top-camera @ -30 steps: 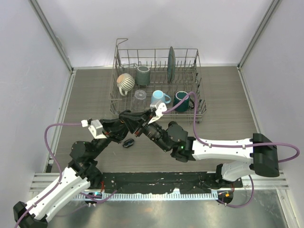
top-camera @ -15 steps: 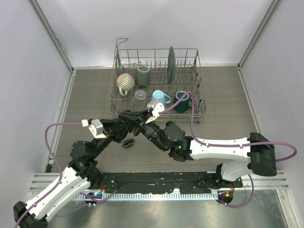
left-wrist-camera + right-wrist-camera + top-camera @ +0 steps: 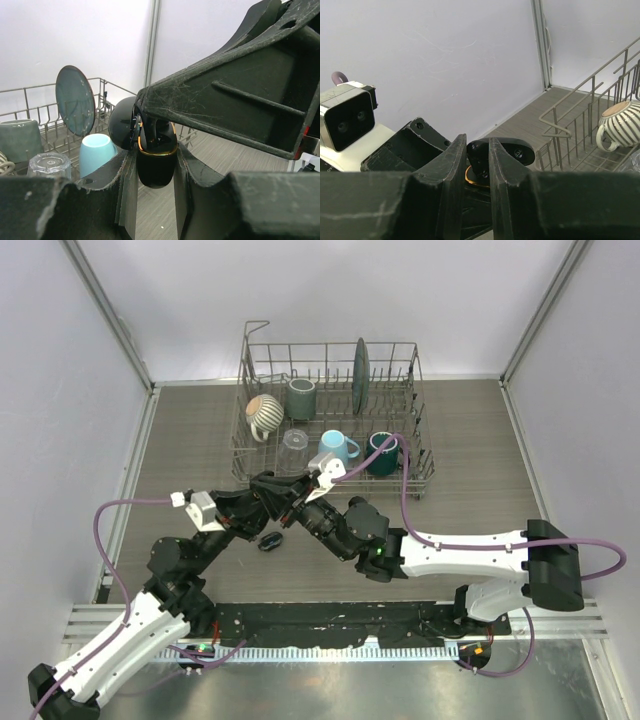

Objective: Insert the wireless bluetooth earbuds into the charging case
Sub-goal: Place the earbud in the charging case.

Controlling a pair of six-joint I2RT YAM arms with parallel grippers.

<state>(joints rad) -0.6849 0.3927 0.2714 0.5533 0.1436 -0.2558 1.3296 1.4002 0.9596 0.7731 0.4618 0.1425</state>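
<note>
Top view: the left gripper (image 3: 290, 504) and the right gripper (image 3: 303, 502) meet tip to tip in front of the dish rack (image 3: 330, 343).

Left wrist view: the left fingers (image 3: 126, 187) clamp the open charging case (image 3: 156, 167). A dark earbud (image 3: 150, 134) sits at its mouth.

Right wrist view: the right fingers (image 3: 452, 167) stand narrowly apart with the case visible between them. Whether they grip anything cannot be determined.

Bright, even light; soft shadows; wrist-cam foregrounds blurry.
</note>
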